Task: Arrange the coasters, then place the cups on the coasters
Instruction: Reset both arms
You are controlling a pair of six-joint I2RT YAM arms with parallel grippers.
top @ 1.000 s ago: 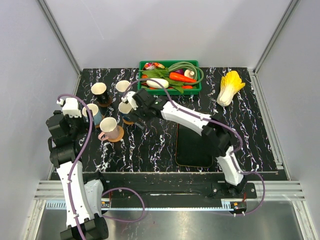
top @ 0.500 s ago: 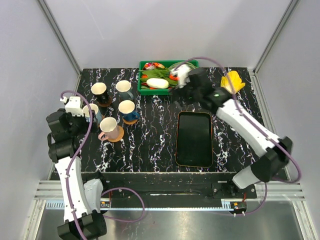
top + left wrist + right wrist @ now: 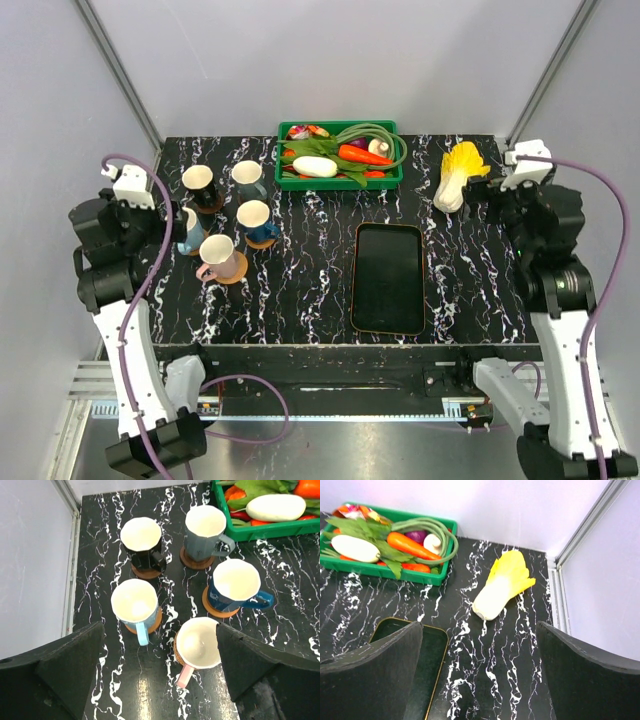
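No readable text on my feeds. Closest candidate is a pale mark on the side of the navy cup [image 3: 234, 585], toward the back-left corner of the table [image 3: 280, 580], too small to make out. The small orange tag [image 3: 209, 406] below the table's near edge is illegible too.

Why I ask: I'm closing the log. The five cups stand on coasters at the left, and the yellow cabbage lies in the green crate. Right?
Not quite. The yellow cabbage lies on the table, right of the green crate and apart from it; the right wrist view shows it. The five cups do stand on coasters at the left.
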